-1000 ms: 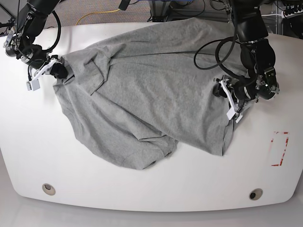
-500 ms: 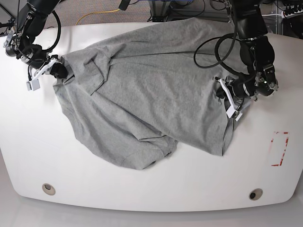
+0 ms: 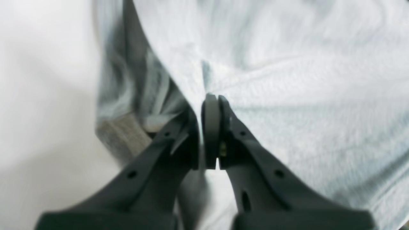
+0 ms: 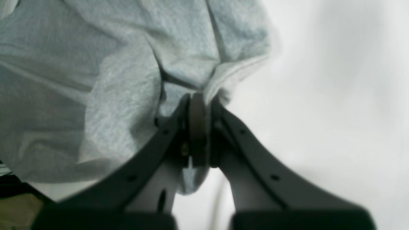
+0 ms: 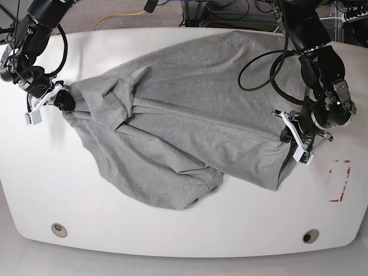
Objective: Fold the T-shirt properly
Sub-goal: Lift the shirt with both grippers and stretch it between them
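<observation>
Shirt's stretched across the table point(image 5: 172, 230) between your two arms, so going left to right in the base view: your right gripper point(image 5: 62, 101) is out at the left edge, clamped tight on a bunched bit of grey fabric. Your right wrist cam backs that up, with cloth puckered and pinched right at the closed tips point(image 4: 198, 99). From there the T-shirt point(image 5: 190, 109) spreads over the middle of the white table, plain grey side up, wrinkled, with a loose rounded flap hanging toward the near edge. Over on the right, your left gripper point(image 5: 286, 127) is clenched on the shirt's edge too; the wrist cam shows the pads point(image 3: 211, 105) squeezed together on a fold. Past that there's a red marking point(image 5: 339, 181) on the table.
</observation>
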{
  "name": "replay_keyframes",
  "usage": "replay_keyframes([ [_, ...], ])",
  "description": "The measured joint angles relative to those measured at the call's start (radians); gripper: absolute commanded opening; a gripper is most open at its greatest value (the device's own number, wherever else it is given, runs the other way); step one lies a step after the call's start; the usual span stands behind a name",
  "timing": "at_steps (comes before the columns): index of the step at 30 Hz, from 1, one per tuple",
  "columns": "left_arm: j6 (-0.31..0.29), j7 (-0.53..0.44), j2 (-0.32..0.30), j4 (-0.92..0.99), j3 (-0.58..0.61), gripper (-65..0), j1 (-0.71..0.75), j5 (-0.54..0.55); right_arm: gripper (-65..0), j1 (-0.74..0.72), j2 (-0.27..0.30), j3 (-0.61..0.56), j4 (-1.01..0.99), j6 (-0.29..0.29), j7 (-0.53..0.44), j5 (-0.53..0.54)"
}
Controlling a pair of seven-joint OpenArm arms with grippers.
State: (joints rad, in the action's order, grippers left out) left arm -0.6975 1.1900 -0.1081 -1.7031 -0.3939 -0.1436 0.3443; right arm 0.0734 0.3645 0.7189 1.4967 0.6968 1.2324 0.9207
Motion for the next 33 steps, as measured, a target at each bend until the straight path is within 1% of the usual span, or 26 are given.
replay_keyframes([
  [4,0.000,0.060,-0.003,-0.094,0.000,-65.0,-0.059,0.058,-65.0,-0.056,0.020,0.000,-0.002,0.000,0.003,-0.005],
  [7,0.000,0.097,-0.007,-0.162,-0.006,-65.0,-0.124,0.112,-65.0,-0.100,0.024,-0.002,-0.001,0.000,0.000,-0.005],
  [11,0.000,0.163,-0.015,-0.184,-0.021,-65.0,-0.217,0.121,-65.0,-0.177,0.051,-0.045,-0.005,0.000,0.011,-0.087],
  [12,0.000,0.172,-0.021,-0.185,-0.021,-65.0,-0.238,0.123,-65.0,-0.199,0.056,-0.061,-0.006,0.000,0.010,-0.090],
  [16,0.000,0.179,-0.055,-0.187,-0.018,-65.0,-0.338,0.124,-65.0,-0.303,0.081,-0.099,-0.005,0.002,0.007,-0.084],
  [21,0.000,0.180,-0.091,-0.184,-0.016,-65.0,-0.456,0.127,-65.0,-0.426,0.138,-0.142,-0.006,0.000,0.008,-0.096],
  [25,0.000,0.179,-0.113,-0.153,-0.014,-65.0,-0.587,0.132,-65.0,-0.565,0.194,-0.233,-0.007,0.005,0.008,-0.092],
  [27,0.000,0.180,-0.116,-0.133,-0.015,-65.0,-0.643,0.126,-65.0,-0.629,0.210,-0.267,-0.015,0.003,0.002,-0.084],
  [33,-0.001,0.180,-0.163,-0.064,-0.015,-65.0,-0.830,0.139,-65.0,-0.849,0.274,-0.375,-0.105,0.006,0.012,-0.079],
])
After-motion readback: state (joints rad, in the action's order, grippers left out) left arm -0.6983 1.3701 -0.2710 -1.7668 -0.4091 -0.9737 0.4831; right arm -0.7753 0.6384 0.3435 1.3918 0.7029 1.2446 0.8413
